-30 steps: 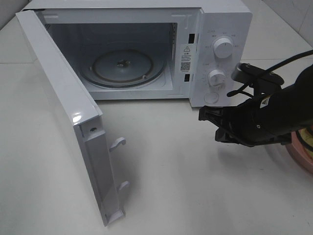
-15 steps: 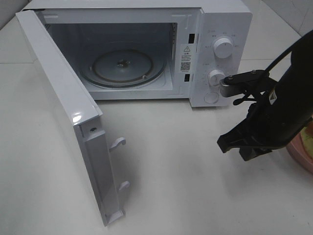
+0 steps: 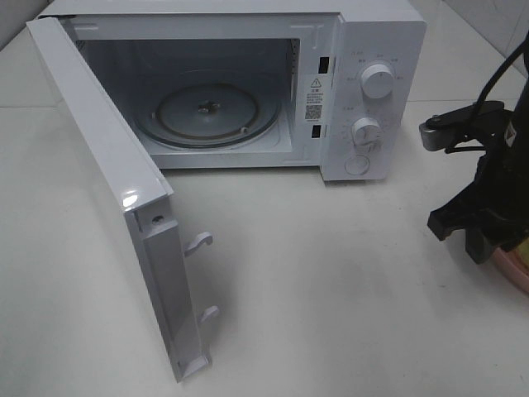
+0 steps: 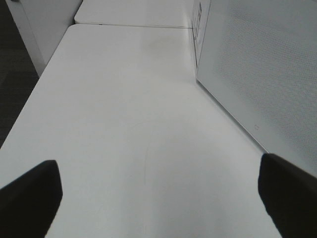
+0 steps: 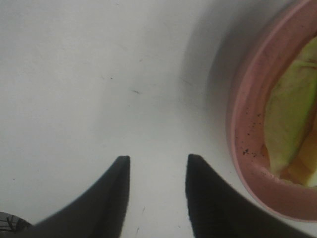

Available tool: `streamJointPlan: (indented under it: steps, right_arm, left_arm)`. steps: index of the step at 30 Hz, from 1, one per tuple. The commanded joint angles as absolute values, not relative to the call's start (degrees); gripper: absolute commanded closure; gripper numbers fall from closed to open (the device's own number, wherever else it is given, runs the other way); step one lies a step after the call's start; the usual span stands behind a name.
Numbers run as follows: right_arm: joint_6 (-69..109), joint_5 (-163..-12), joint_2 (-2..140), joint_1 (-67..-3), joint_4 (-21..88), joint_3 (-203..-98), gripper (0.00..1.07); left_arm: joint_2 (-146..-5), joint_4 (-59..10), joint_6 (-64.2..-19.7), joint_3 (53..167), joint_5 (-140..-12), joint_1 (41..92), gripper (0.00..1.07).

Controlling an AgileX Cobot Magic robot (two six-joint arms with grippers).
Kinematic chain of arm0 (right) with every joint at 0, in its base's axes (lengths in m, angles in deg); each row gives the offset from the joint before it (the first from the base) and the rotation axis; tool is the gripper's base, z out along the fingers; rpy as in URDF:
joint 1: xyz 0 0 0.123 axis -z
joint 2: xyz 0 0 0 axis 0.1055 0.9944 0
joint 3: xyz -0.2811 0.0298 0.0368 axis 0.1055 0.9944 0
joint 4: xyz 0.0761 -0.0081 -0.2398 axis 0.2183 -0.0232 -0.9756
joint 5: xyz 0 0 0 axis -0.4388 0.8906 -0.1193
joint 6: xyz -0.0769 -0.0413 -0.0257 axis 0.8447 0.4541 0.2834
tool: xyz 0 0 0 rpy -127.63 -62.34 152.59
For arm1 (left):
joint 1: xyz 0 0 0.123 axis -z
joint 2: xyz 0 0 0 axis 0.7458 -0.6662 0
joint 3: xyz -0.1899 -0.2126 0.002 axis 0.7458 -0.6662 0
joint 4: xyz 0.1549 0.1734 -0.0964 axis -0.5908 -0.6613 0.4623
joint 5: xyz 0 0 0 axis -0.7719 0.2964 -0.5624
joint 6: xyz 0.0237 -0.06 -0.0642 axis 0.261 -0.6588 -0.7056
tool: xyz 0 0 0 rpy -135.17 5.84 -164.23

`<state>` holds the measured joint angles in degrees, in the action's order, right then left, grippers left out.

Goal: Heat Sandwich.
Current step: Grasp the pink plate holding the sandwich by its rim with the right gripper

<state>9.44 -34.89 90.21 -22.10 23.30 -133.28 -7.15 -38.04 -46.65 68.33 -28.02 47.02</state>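
The sandwich [image 5: 290,111], pale yellowish, lies on a round pink plate [image 5: 247,148] in the right wrist view. My right gripper [image 5: 157,161] hovers over bare table just beside the plate's rim, its jaws apart with nothing between them. From the high camera, the right gripper [image 3: 464,236] hangs at the far right edge, in front of the plate [image 3: 514,269] and to the right of the microwave [image 3: 376,50]. The microwave door [image 3: 107,182] stands wide open, with the glass turntable [image 3: 207,112] bare inside. My left gripper [image 4: 157,163] is open wide over empty table.
The open door juts forward on the left side of the white table [image 3: 331,314]. The microwave's knobs [image 3: 378,80] face the right arm. In the left wrist view the door's outer face [image 4: 257,64] rises alongside, and the table edge [image 4: 29,94] drops off opposite it.
My right arm has swung away from the microwave front toward the right edge, over beside the plate. Its jaws are still apart. The left gripper has not changed.
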Motion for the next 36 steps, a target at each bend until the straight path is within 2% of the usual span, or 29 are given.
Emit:
streamJointPlan:
  steps: [1, 2, 3, 6, 7, 17, 22, 36]
  right_arm:
    - [10.6, -34.3, 88.5, -19.1, 22.5, -133.6, 0.36]
    - [11.0, -34.4, 88.2, -18.5, 22.3, -133.6, 0.27]
    - [11.0, -34.4, 88.2, -18.5, 22.3, -133.6, 0.27]
    - [12.0, -33.8, 87.6, -17.3, 20.8, -133.6, 0.06]
    - [12.2, -33.6, 87.6, -17.3, 20.5, -133.6, 0.04]
    - [12.5, -34.9, 88.1, -17.2, 19.0, -133.6, 0.1]
    - [12.7, -36.2, 88.7, -13.8, 18.4, -133.6, 0.16]
    - [12.8, -41.0, 94.6, -10.0, 18.7, -133.6, 0.2]
  left_arm:
    - [-6.0, -37.9, -46.7, 68.3, -28.1, 46.9, 0.05]
    - [-6.0, -37.9, -46.7, 68.3, -28.1, 46.9, 0.05]
    - [-6.0, -37.9, -46.7, 68.3, -28.1, 46.9, 0.05]
    - [-6.0, -37.9, -46.7, 68.3, -28.1, 46.9, 0.05]
    - [-6.0, -37.9, -46.7, 68.3, -28.1, 46.9, 0.05]
    - [-6.0, -37.9, -46.7, 68.3, -28.1, 46.9, 0.05]
    - [-6.0, -37.9, -46.7, 68.3, -28.1, 46.9, 0.05]
    - [-6.0, -37.9, -46.7, 68.3, -28.1, 46.9, 0.05]
